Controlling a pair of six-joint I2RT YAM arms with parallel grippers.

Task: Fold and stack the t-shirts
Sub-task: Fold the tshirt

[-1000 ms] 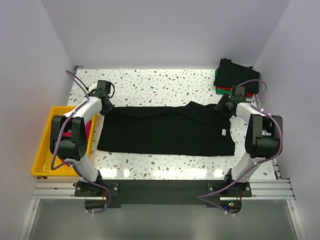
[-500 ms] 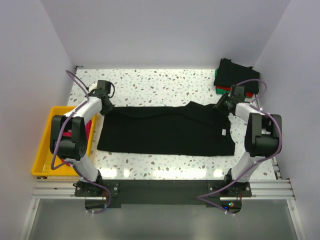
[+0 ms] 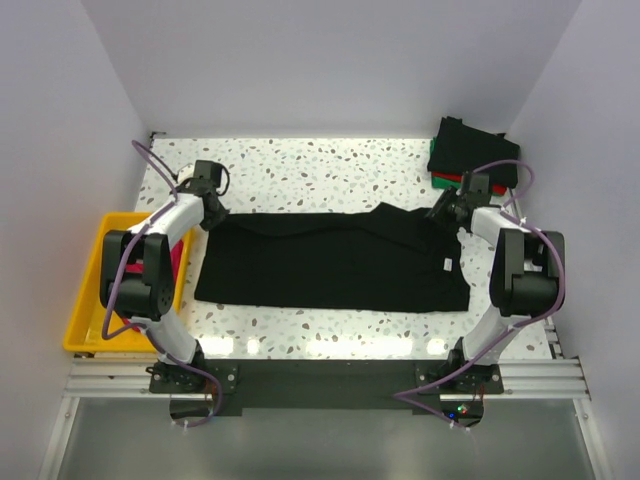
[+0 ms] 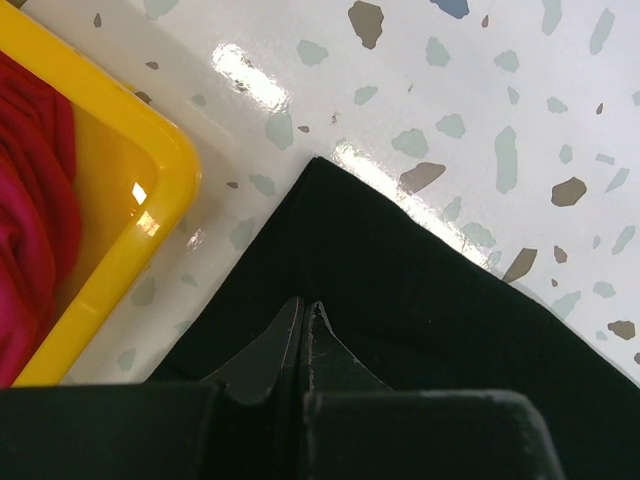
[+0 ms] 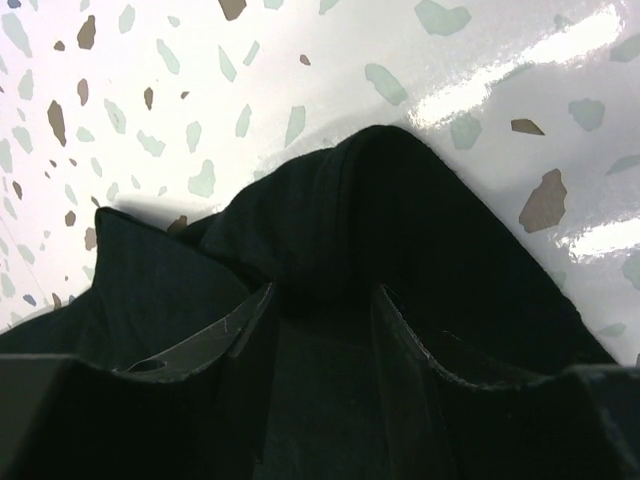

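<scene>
A large black t-shirt (image 3: 330,265) lies spread flat across the table, its white neck tag (image 3: 446,264) near the right end. My left gripper (image 3: 212,214) is at its far left corner; in the left wrist view the gripper (image 4: 303,305) is shut on the black cloth (image 4: 450,300) just inside that corner. My right gripper (image 3: 443,212) is at the far right sleeve; in the right wrist view the gripper (image 5: 322,292) is open, its jaws either side of a raised fold of black cloth (image 5: 420,210). A magenta shirt (image 4: 30,200) lies in the tray.
A yellow tray (image 3: 85,300) sits at the table's left edge, close to my left arm, and shows in the left wrist view (image 4: 140,230). A stack of folded shirts (image 3: 470,150), black over red and green, sits at the back right corner behind my right gripper.
My right gripper has shifted slightly further onto the sleeve. The left arm and the shirt have not visibly moved.
</scene>
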